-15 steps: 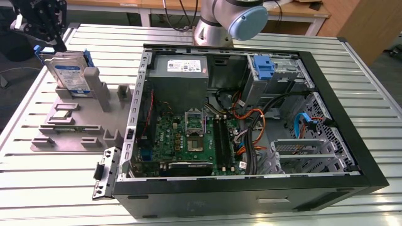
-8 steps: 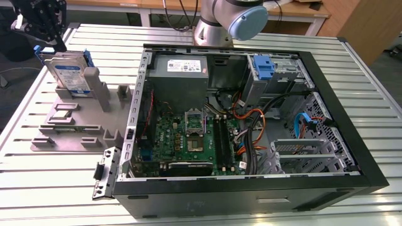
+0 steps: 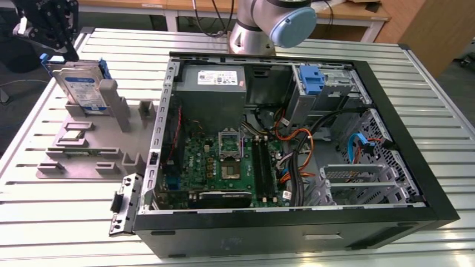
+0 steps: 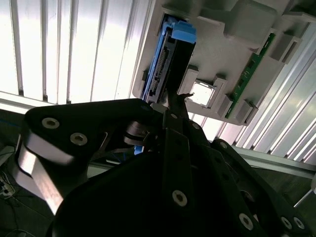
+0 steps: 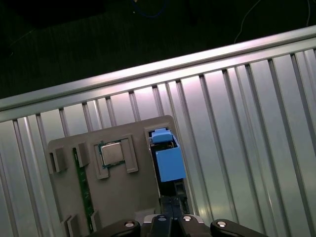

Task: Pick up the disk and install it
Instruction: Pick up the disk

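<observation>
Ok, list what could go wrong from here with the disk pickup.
1. The silver hard drive in its blue plastic carrier stands on edge in the grey moulded tray, with the black gripper close above. An off-centre descent could tip or jam it in its slot.
2. A grey upright post sits right beside the drive and might catch the gripper.
3. Loose cables cross the open black computer case, so the drive could snag during installation.

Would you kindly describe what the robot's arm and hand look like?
The arm is a silver-grey tube with a round light-blue joint cap. The hand is black, built of angular linked plates dotted with silver screw heads.
</observation>
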`<move>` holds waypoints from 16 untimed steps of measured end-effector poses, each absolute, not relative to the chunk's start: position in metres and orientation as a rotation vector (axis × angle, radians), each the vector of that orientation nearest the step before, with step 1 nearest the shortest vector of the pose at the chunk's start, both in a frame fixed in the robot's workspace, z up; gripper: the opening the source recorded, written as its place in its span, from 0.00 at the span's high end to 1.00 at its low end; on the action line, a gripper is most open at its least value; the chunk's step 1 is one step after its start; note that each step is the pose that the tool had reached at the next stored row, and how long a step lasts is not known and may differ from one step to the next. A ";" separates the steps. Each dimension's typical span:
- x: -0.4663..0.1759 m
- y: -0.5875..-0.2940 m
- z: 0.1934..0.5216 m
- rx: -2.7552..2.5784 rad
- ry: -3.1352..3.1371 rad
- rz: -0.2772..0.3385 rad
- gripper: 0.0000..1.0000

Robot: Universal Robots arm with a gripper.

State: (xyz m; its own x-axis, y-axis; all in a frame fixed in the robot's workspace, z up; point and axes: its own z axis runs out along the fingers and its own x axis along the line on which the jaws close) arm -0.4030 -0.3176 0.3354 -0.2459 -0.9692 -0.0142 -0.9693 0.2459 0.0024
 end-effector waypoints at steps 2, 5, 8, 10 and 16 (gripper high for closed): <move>-0.403 -0.318 0.335 -1.923 2.472 0.017 0.89; -0.403 -0.318 0.335 -1.923 2.472 0.017 0.77; -0.403 -0.318 0.335 -1.923 2.472 0.017 0.71; -0.403 -0.318 0.335 -1.923 2.472 0.017 0.59; -0.403 -0.318 0.335 -1.940 2.459 0.017 0.53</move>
State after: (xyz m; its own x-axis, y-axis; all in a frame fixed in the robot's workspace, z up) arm -0.4029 -0.3176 0.3350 -0.2329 -0.9724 -0.0143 -0.9725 0.2329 0.0023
